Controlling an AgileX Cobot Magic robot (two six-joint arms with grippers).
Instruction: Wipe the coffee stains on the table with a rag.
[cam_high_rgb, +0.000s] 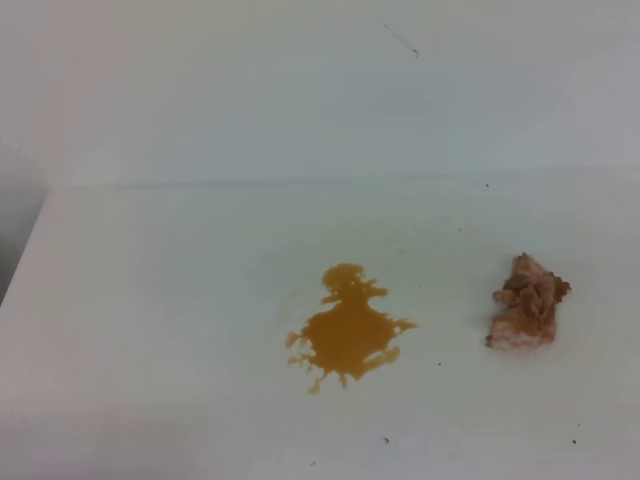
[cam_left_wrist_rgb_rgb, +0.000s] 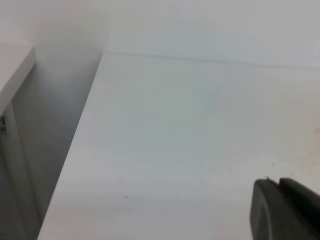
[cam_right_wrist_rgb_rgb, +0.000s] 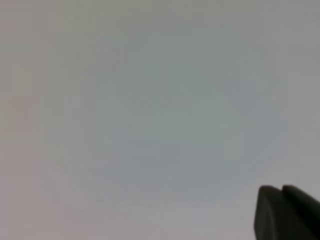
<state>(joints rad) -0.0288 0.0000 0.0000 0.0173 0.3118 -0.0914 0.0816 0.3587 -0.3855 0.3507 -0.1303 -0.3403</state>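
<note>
The white surface (cam_high_rgb: 150, 330) fills the high view, its far edge meeting a pale wall and its left edge dropping off beside a grey gap. The stain (cam_high_rgb: 346, 329) is an amber splotch with ragged splashed edges, lying near the middle of the surface, closer to the near edge than the far one. The rag (cam_high_rgb: 528, 302), a crumpled pinkish-brown lump with pale fringes, sits to the right of the stain, well apart from it and toward the right edge. A few tiny dark specks dot the surface near the front.

Neither arm shows in the high view. In the left wrist view only a dark part of the left tool (cam_left_wrist_rgb_rgb: 285, 210) juts in at the bottom right corner, above bare surface near the far left corner; whether its fingers are apart or together cannot be told. The right wrist view is blurred and shows a similar dark part of the right tool (cam_right_wrist_rgb_rgb: 285, 212) at the bottom right over plain pale grey; its state cannot be told either.
</note>
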